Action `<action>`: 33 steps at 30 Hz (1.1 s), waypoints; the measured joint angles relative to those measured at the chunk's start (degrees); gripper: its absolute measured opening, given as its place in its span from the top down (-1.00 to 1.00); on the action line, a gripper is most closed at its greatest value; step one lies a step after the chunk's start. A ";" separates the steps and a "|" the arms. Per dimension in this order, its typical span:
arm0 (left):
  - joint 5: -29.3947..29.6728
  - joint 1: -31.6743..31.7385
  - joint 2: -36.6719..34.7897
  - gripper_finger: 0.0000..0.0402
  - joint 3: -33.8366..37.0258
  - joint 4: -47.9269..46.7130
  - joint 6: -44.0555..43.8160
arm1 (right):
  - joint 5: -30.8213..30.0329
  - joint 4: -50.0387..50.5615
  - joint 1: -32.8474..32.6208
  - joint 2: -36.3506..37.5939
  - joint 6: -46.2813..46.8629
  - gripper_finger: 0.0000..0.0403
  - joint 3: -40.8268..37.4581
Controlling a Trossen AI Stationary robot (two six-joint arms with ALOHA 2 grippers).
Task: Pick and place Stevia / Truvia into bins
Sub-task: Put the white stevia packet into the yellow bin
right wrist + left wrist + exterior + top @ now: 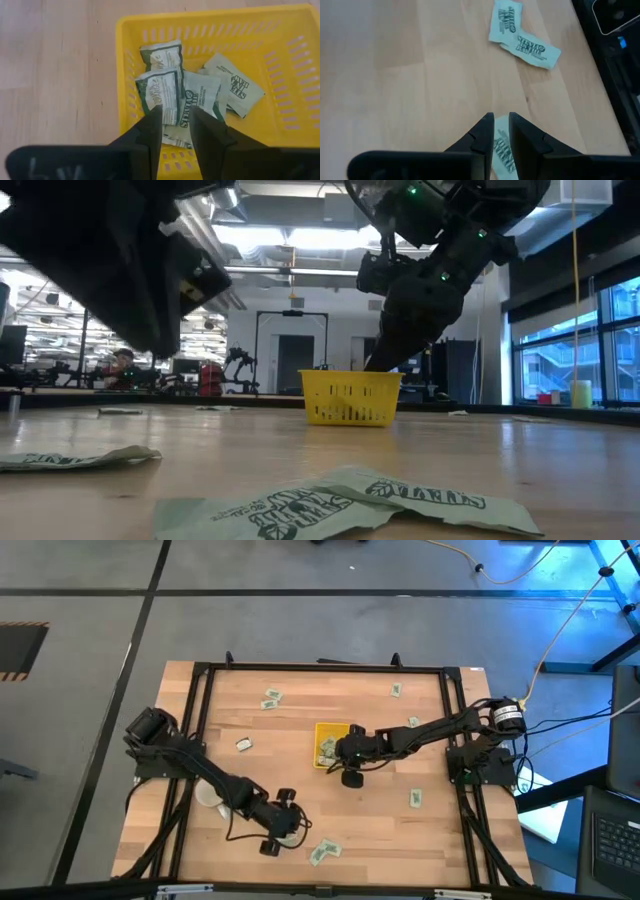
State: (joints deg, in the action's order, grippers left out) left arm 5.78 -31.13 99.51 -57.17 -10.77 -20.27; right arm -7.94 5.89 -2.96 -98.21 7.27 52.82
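Note:
The yellow tray [330,743] stands mid-table and holds several green-and-white packets [200,92]. My right gripper [175,122] hangs over the tray's near wall with its fingers a little apart and nothing between them; it also shows in the high view [338,750]. My left gripper [501,125] is near the table's front [288,824], slightly open above one packet [503,150]. Two more packets [520,37] lie flat on the wood just beyond it. Other packets lie scattered [271,698] [415,799]. My left gripper is over a packet with nothing between its two fingers, and the packet's printed face [504,147] shows in the narrow gap. The fingers themselves hide the packet's edges. The packet lies on the table.
A white mug [207,794] stands at the front left beside my left arm. Loose packets lie at the far side [397,690], left of the tray [243,744] and right of it [414,721]. A black frame [320,668] borders the tabletop.

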 joint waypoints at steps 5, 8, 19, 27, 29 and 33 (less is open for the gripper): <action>-0.10 -0.98 2.92 0.73 0.00 0.60 -0.62 | 0.00 0.31 0.00 0.00 -0.01 0.50 0.00; -0.35 -1.13 4.23 0.71 0.00 0.33 -1.90 | -0.01 0.38 0.00 0.00 -0.01 0.50 0.00; -0.90 -1.08 7.90 0.58 -0.29 1.17 -2.99 | -0.01 0.46 -0.01 0.02 -0.05 0.50 0.00; -0.52 -1.05 9.72 0.82 -0.35 1.17 -3.17 | -0.01 2.30 -0.19 0.26 0.11 0.50 0.01; -0.54 -1.04 9.77 0.90 -0.35 1.18 -3.18 | -0.04 3.02 -0.46 0.63 0.02 0.50 0.01; -0.57 -1.01 9.79 0.98 -0.33 1.05 -3.17 | -0.01 3.46 -1.15 2.31 -0.03 0.50 0.04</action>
State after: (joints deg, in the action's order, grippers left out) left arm 5.21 -32.14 109.30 -57.49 -9.72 -23.44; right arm -7.94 9.35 -4.11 -95.91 7.25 52.86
